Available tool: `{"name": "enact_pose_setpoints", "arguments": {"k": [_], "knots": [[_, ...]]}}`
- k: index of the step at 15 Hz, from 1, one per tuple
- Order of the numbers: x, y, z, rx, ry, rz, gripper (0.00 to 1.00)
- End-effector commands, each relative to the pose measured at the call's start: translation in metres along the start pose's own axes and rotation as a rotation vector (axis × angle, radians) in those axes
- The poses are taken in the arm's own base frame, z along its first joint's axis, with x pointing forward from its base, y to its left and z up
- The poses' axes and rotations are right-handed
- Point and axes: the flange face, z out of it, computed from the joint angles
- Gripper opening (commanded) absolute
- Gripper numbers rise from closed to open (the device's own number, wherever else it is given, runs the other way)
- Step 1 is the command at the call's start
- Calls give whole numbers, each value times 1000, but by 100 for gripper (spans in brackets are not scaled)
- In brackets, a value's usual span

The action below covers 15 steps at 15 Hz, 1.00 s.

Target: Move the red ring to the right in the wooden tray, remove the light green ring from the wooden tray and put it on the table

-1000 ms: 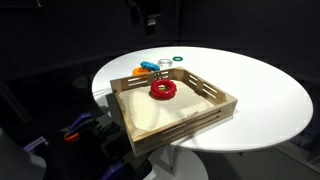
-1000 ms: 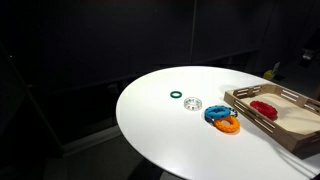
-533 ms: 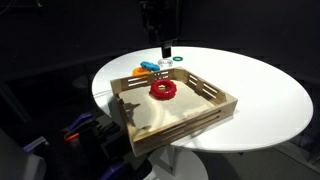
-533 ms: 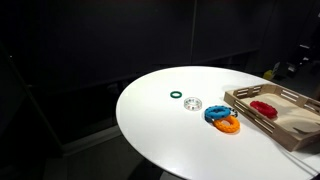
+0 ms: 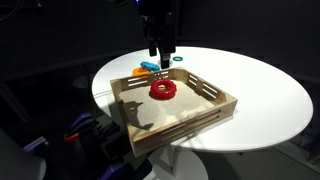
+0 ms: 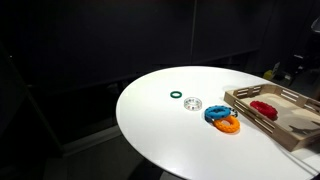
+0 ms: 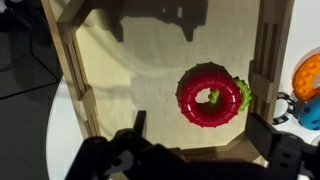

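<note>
I read the gripper (image 5: pixel 161 50) with its fingers apart, hanging above the wooden tray (image 5: pixel 212 89). The red ring (image 7: pixel 210 95) lies in the tray, partly covering the light green ring (image 7: pixel 244 96).

We see a big round white table (image 5: pixel 265 95) in a very dark room. All around the table it is black, in both exterior views. Behind the table, in an exterior view, a thin faint line (image 6: pixel 195 35) runs up the dark wall (image 6: pixel 100 50). Bright light falls on the table top, so it shines white. Under the table we see a white leg (image 5: pixel 192 166). In the wrist view, beside the table's edge, there is grey floor (image 7: pixel 15 95) with thin dark cords (image 7: pixel 28 58) on it.
</note>
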Motion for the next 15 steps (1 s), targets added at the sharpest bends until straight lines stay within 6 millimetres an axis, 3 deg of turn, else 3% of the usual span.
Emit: {"name": "enact_pose_setpoints", "arguments": {"k": [1,7,15], "knots": [[2,0,-1,-16,-9,14,100],[13,1,15,-33,-13,85,100],[24,-4,64,-95,11,90,100]]}}
